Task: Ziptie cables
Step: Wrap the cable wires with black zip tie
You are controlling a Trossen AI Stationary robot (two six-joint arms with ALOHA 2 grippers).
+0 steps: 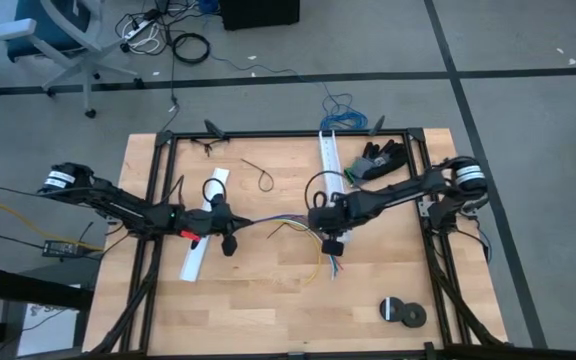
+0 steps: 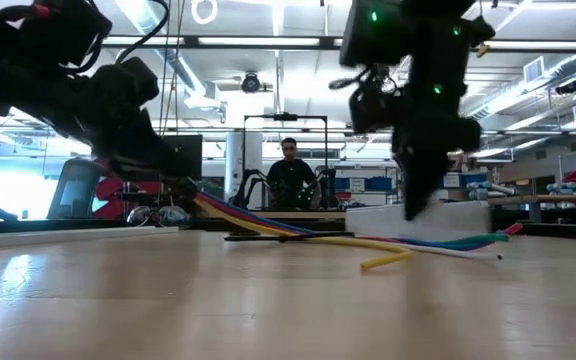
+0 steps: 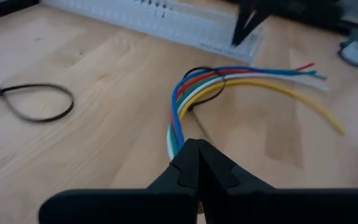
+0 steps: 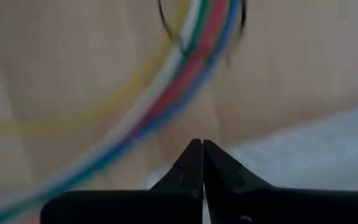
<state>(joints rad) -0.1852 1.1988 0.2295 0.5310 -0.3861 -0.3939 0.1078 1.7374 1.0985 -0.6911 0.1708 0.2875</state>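
Note:
The cables point(image 1: 288, 226), a bundle of blue, red, white, green and yellow wires, lie across the table's middle. Their free ends point(image 3: 309, 71) fan out on the wood. My left gripper point(image 3: 194, 144) is shut on their left end. A thin black ziptie point(image 3: 207, 93) loops around the bundle, and a second looped ziptie point(image 1: 260, 176) lies loose farther back. My right gripper point(image 4: 197, 144) points steeply down beside the bundle point(image 4: 166, 81), near the white channel point(image 3: 185, 28). It is shut, with nothing showing between its fingertips. Whether it touches the table or channel, I cannot tell. My left gripper pinches the cables' left end point(image 3: 178, 140) between its two fingers. The fingers come from the table's left, slanting slightly down, and lie along the wires. The held end is raised off the wood point(image 2: 208, 205); the rest of the bundle slopes down and lies on the table.
A second white channel point(image 1: 200, 238) lies beside my left arm. Two dark tape rolls point(image 1: 403, 312) sit at the near right, and a dark glove-like heap point(image 1: 378, 160) at the far right. Black frame rails point(image 1: 158, 200) run along both sides. A person point(image 2: 290, 170) stands in the room behind.

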